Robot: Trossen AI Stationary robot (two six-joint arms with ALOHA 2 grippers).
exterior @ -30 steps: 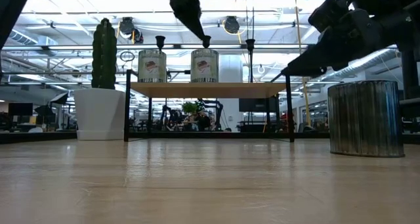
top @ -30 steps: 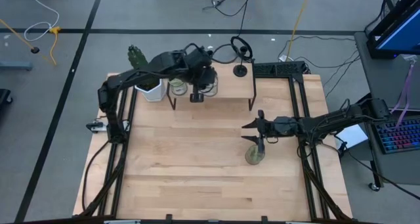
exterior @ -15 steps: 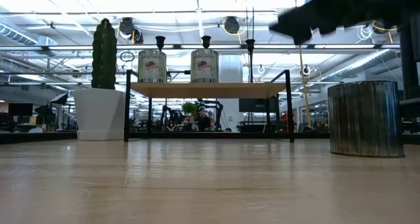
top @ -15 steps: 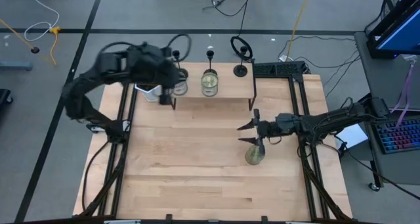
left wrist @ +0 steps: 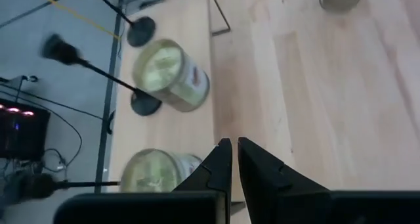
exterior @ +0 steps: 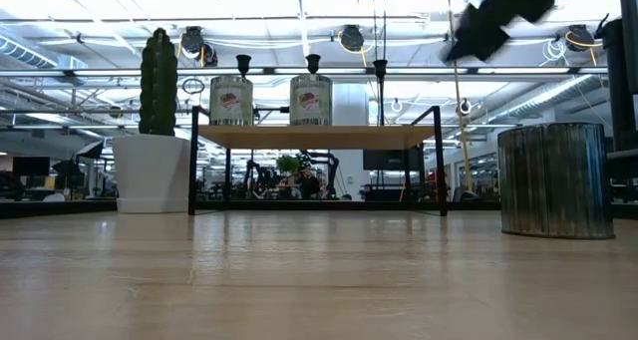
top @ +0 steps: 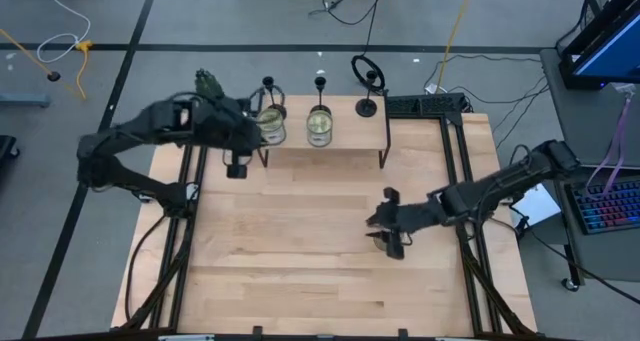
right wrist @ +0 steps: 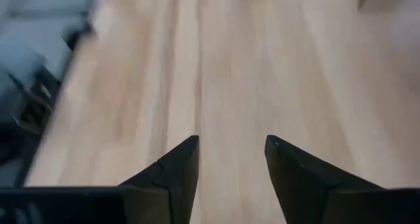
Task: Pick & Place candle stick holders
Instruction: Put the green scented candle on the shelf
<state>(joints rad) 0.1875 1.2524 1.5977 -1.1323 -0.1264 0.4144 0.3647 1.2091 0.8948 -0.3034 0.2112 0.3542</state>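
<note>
Three black candle stick holders (top: 320, 82) (top: 267, 84) (top: 367, 107) stand upright on their round bases along the far edge of a small wooden shelf (top: 350, 141). In the low view their cups (exterior: 313, 63) show above two tin cans (exterior: 310, 100). My left gripper (top: 236, 168) is shut and empty, above the table just in front of the shelf's left end. In its wrist view the fingers (left wrist: 232, 145) meet, with the holders (left wrist: 144, 104) beyond them. My right gripper (top: 388, 237) is open and empty, well above the table's right middle; its wrist view (right wrist: 231, 148) shows bare wood between the fingers.
A third, ribbed tin can (exterior: 555, 180) stands on the table by my right gripper. A cactus in a white pot (exterior: 155, 131) stands at the shelf's left end. The shelf's black legs (top: 385, 151) reach the table. Bare wood (top: 290, 251) fills the table's near half.
My left gripper has left the middle holder's top, gone toward the table's left edge, then toward the near edge, past the shelf's front. The holder stands where it was. My right gripper has gone toward the near edge, over the ribbed can.
</note>
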